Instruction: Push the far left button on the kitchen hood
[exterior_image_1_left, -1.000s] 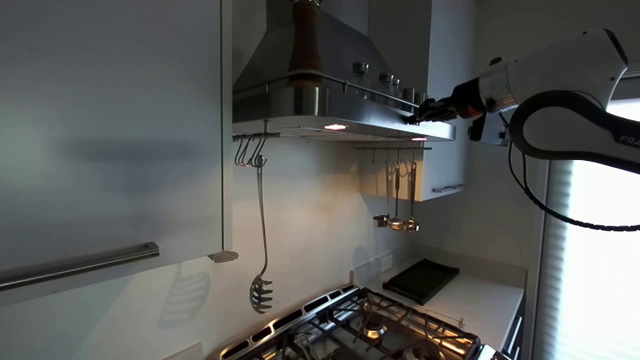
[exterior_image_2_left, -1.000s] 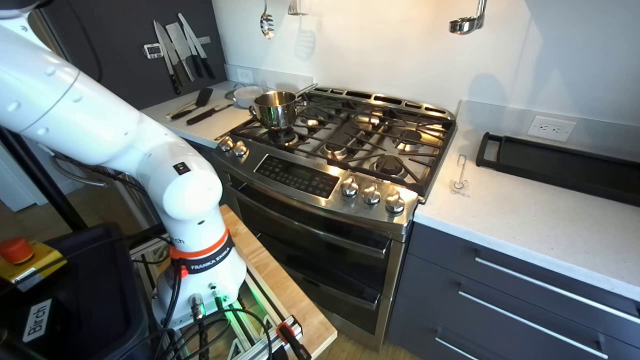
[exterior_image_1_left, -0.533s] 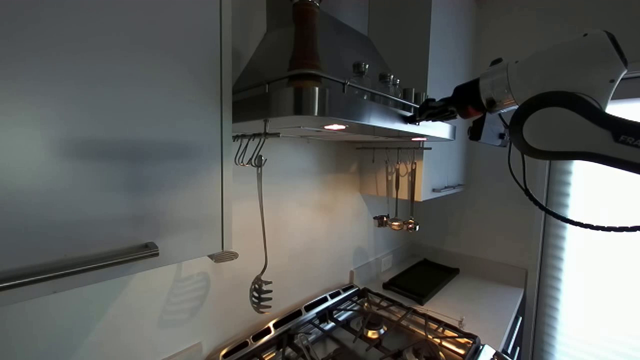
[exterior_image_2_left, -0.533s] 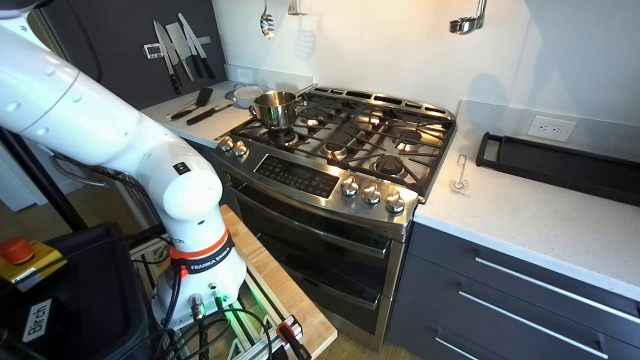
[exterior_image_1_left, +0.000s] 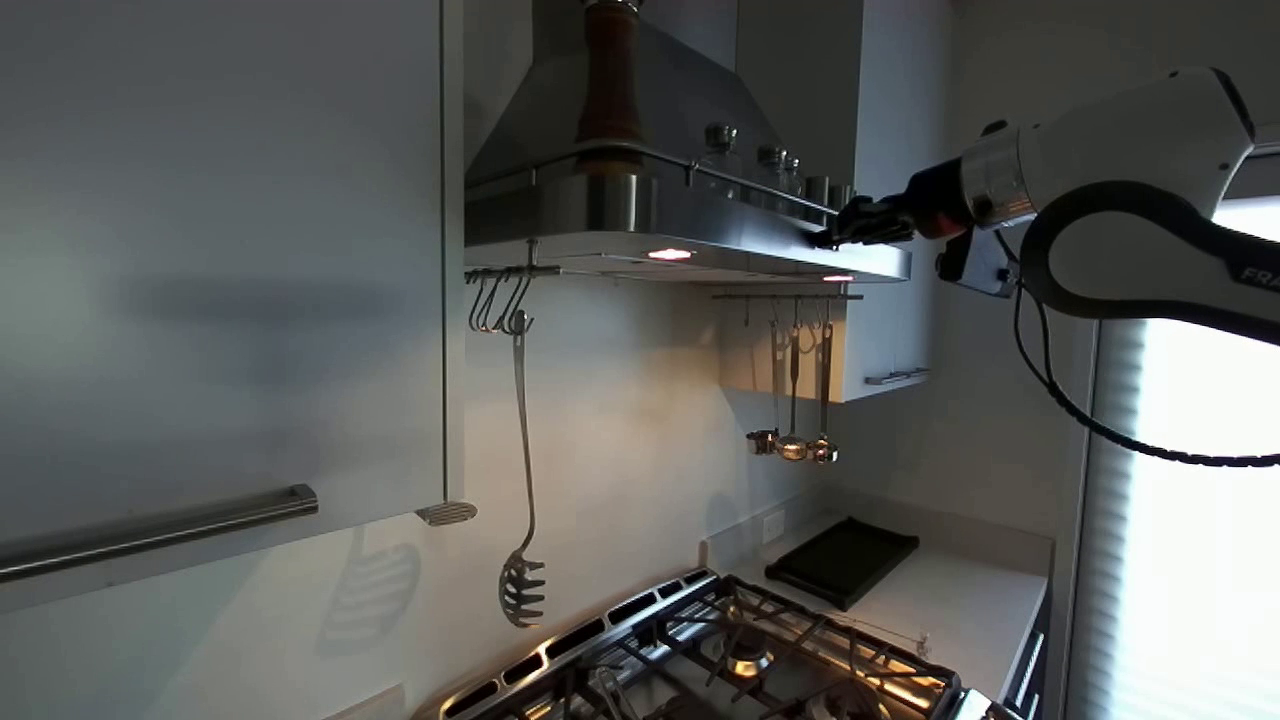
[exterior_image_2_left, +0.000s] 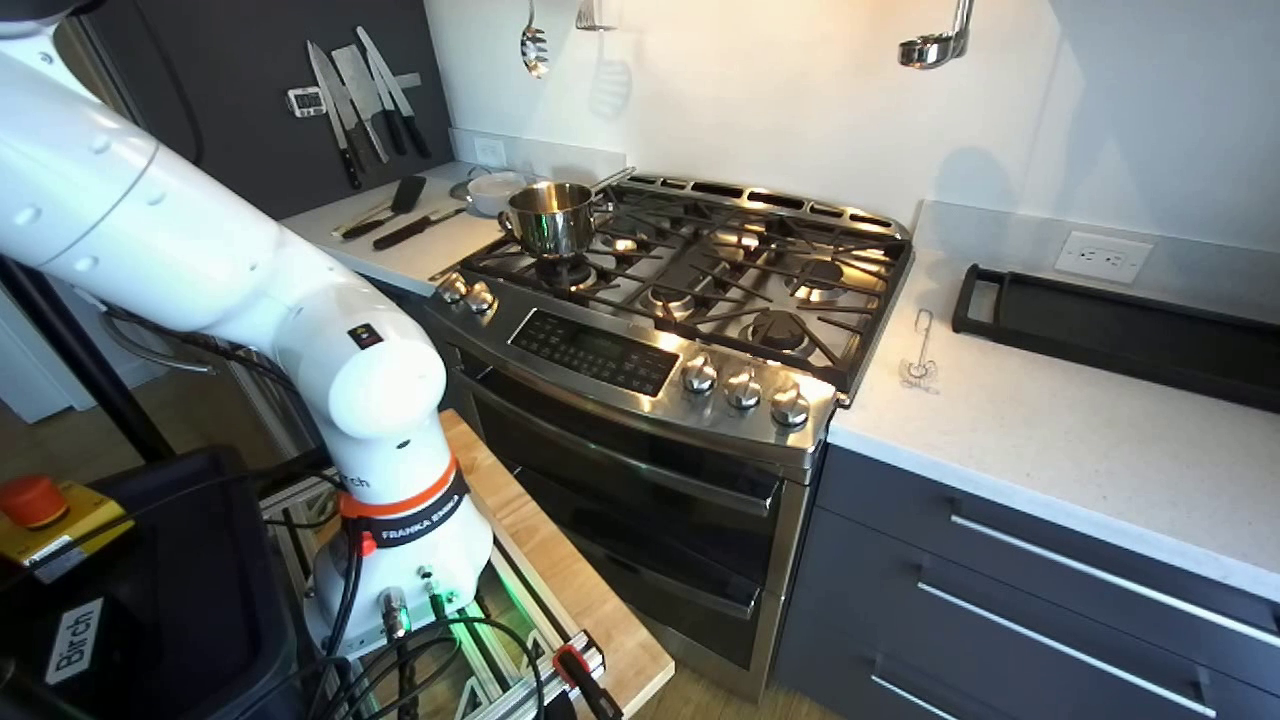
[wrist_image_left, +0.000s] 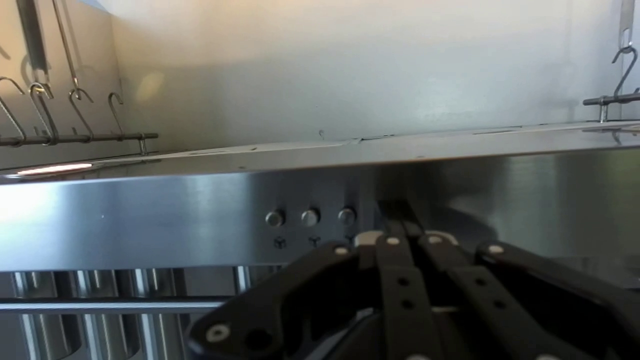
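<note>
This is a kitchen. A gas stove (exterior_image_2_left: 650, 412), knobs (exterior_image_2_left: 743, 388) along its front and a steel pot (exterior_image_2_left: 553, 230) on top, stands beneath a metal hood (exterior_image_1_left: 740, 226), and ladles (exterior_image_1_left: 793, 449) and a pasta spoon (exterior_image_1_left: 518, 580) hang near the wall (exterior_image_1_left: 630, 420). Knives (exterior_image_2_left: 354, 85) line a dark panel (exterior_image_2_left: 240, 80), cupboards (exterior_image_1_left: 220, 330) are mounted high, and drawers (exterior_image_2_left: 1040, 600) sit under a pale surface (exterior_image_2_left: 1080, 450) bearing a black tray (exterior_image_2_left: 1140, 330).

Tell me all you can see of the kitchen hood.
The kitchen hood sits above the stove and looks like stainless steel: a sloped canopy over a flat front band, with a thin rail and jars standing behind it. Two lamps glow underneath. The upside-down wrist view shows three round, metal-looking buttons in the band, with dark symbols; any behind the end effector would be hidden. Its tip is close to the band; I can't confirm contact.
</note>
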